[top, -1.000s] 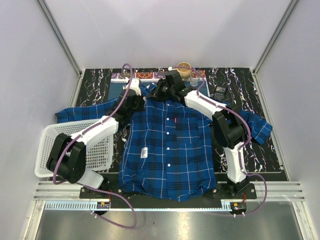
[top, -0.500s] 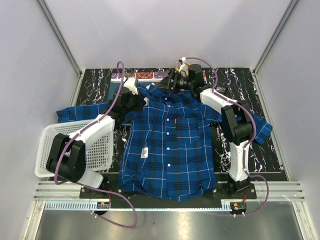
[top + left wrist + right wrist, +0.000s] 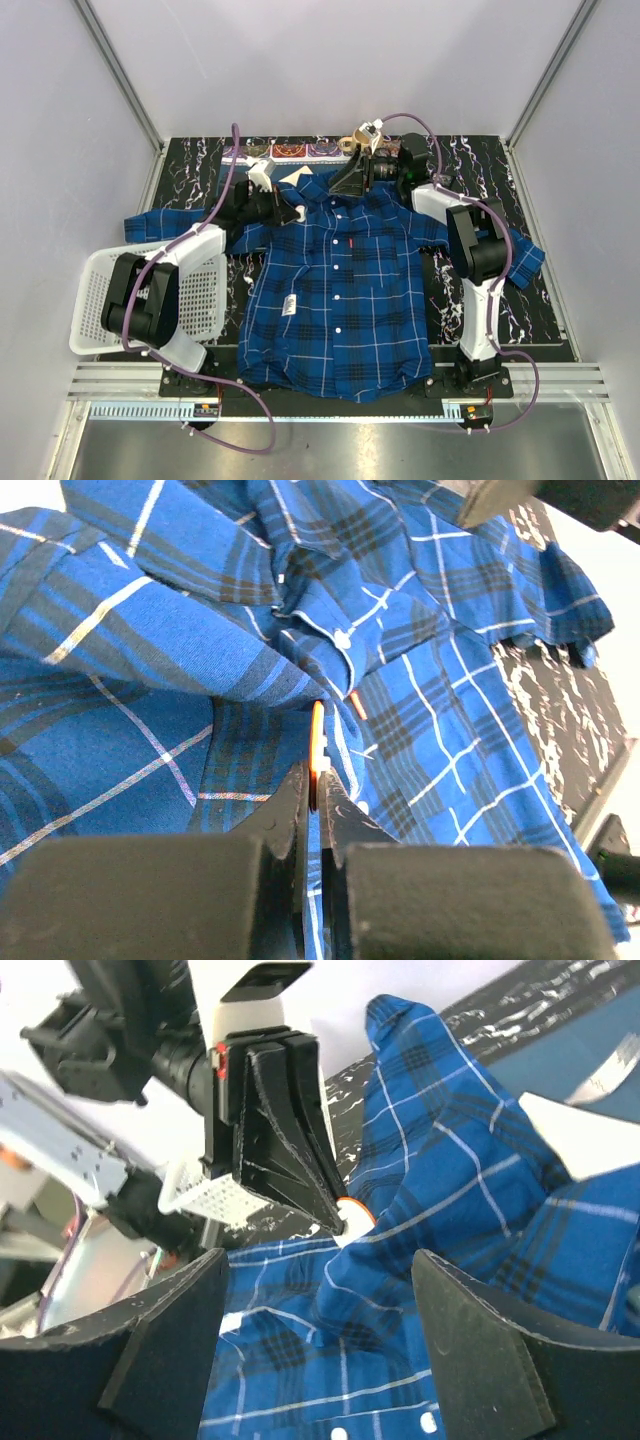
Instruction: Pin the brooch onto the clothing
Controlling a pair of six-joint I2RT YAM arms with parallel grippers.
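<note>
The blue-and-navy plaid shirt (image 3: 340,300) lies front-up and buttoned on the worktop, its cloth bunched at the collar. Just beside the collar folds is the brooch (image 3: 316,742) (a thin orange disc, edge-on), pinched upright in the left end effector (image 3: 316,786).

Overhead view is bright and super even, with soft diffuse light from above, so shadows around the shirt (image 3: 335,290) stay faint and the white walls behind it go slightly lavender. On the left wrist cam, the plaid mid-frame and the brooch (image 3: 317,742) edge are crisp, but the left gripper (image 3: 317,785) below the shirt is just a dark blur. On the right wrist cam, the right gripper (image 3: 318,1260) is soft too, stuff left of the shirt is mushy, and the wall above it is blown out white.
</note>
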